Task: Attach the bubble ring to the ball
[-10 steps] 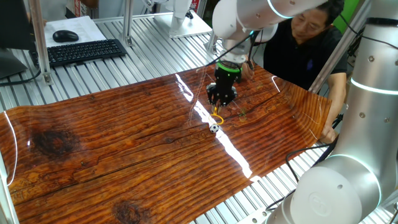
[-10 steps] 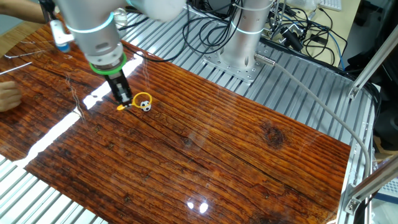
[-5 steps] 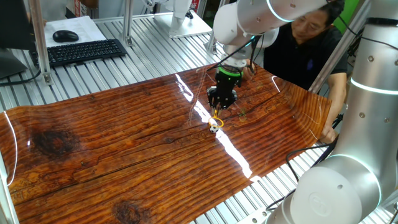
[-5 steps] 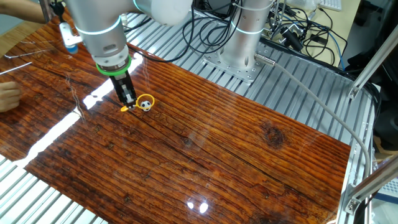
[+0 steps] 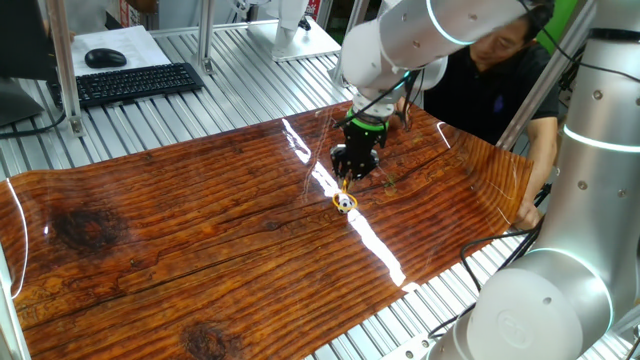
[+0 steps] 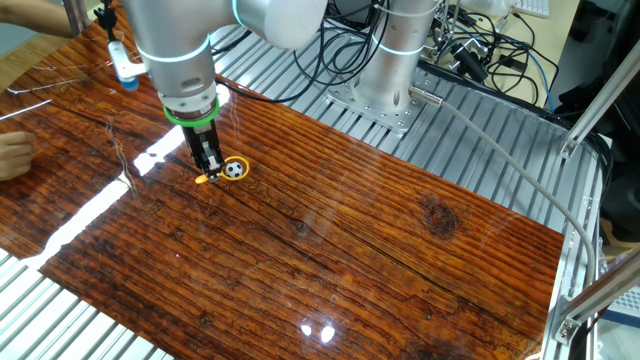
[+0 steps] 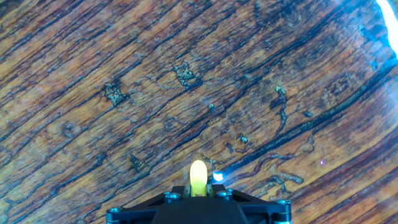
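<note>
The small black-and-white ball [image 6: 234, 170] lies on the wooden table, and the orange-yellow bubble ring [image 6: 226, 167] lies around it. In the one fixed view the ball [image 5: 344, 203] and ring [image 5: 343, 196] sit just below my gripper [image 5: 352, 172]. My gripper [image 6: 210, 168] is shut on the ring's stem handle, right beside the ball on its left. In the hand view the yellow stem [image 7: 198, 176] sticks out between the black jaws; the ball and the loop are out of that view.
The red-brown wooden board [image 6: 380, 250] rests on a ribbed aluminium table. A person sits at the far side [image 5: 500, 70], with a hand [image 6: 12, 155] resting on the board's left edge. A second robot base [image 6: 385, 60] with cables stands behind. A keyboard [image 5: 135, 82] lies at the far left.
My gripper has lowered the ring over the ball. The loop was beside the ball before and now surrounds it.
</note>
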### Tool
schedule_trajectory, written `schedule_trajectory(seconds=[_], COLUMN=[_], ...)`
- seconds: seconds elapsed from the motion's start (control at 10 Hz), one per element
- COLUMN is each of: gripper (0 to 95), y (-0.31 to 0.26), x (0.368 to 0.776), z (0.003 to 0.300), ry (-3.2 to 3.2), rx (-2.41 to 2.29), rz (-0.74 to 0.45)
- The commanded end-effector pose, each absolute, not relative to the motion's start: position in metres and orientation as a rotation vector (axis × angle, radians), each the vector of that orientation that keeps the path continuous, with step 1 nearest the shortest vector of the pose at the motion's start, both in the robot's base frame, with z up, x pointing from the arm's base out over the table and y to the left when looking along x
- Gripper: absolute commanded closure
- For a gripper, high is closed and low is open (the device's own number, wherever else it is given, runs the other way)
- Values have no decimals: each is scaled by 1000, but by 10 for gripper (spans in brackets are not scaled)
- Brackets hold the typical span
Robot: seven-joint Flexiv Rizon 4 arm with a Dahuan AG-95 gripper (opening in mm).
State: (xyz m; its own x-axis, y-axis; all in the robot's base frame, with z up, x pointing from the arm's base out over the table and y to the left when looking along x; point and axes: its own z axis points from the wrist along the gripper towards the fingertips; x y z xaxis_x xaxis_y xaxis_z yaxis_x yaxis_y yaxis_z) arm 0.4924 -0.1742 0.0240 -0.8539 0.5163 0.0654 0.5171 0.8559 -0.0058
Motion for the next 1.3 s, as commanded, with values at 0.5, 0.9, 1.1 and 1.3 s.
schedule_trajectory(seconds=[0.5,0.9,1.1,1.3], gripper=[950,950,950,950], y=[-182,-205,-201,-196], x=[491,505,503,498], z=[33,53,57,63], ry=[-2985,-3001,-3010,-3007], rx=[-701,-641,-619,-635], rz=[-56,-116,-120,-106])
